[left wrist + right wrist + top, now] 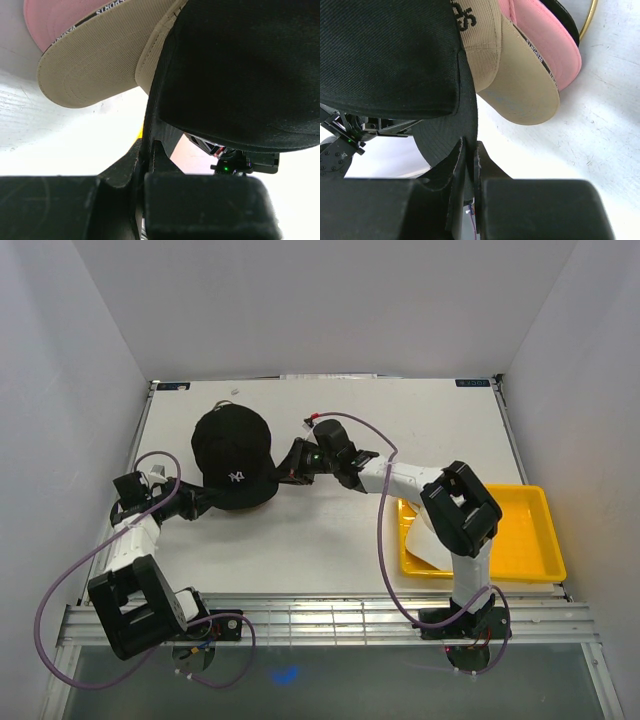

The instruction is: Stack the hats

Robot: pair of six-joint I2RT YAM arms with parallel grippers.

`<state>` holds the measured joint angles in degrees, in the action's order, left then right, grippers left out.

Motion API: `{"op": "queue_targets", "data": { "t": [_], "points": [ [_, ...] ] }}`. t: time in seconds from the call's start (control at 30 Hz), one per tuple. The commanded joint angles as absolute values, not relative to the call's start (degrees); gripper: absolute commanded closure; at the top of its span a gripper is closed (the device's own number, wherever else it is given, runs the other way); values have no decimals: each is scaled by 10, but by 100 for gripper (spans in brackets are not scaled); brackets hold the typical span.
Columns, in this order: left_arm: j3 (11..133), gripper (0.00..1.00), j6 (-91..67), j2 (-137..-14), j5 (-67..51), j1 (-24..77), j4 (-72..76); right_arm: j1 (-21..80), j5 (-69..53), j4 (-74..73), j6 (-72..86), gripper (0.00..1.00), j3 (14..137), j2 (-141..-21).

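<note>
The black cap (232, 452) with a white logo is held between both grippers, above a tan cap and a pink cap. My left gripper (203, 502) is shut on its rim at the near left; the left wrist view shows the jaws (148, 150) pinching black fabric. My right gripper (289, 471) is shut on its brim at the right, as the right wrist view (470, 150) shows. Below the black cap (385, 55) lie the tan cap's brim (522, 92) and the pink cap (547, 45). They also show in the left wrist view: tan brim (95, 65), pink cap (55, 17). A white cap (422, 537) lies in the tray, partly behind the right arm.
The yellow tray (525, 540) sits at the near right of the table. A gold wire stand (590, 19) curves behind the pink cap. The table's back edge runs along the white walls.
</note>
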<state>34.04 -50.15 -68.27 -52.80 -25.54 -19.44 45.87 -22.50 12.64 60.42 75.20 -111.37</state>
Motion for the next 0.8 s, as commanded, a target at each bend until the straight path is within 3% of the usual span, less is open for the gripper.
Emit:
{"op": "queue_targets", "data": {
  "t": [0.0, 0.37, 0.43, 0.47, 0.57, 0.7, 0.77],
  "points": [
    [317, 100, -479, -700, -370, -266, -206, 475, -258, 87, 573, 92, 732, -1140],
    [328, 99, -461, -722, -362, -266, -214, 475, -246, 92, 570, 92, 736, -1169],
    [330, 91, -458, -723, -362, -266, -218, 475, -243, 92, 568, 90, 735, -1170],
    [331, 82, -455, -722, -360, -265, -219, 475, -241, 92, 568, 89, 734, -1171],
    [337, 64, -452, -717, -360, -266, -224, 475, -238, 91, 563, 78, 732, -1172],
    [346, 48, -446, -707, -358, -266, -232, 475, -237, 90, 560, 64, 733, -1172],
    [351, 45, -445, -701, -356, -266, -237, 475, -236, 86, 556, 60, 736, -1171]
  ]
}}
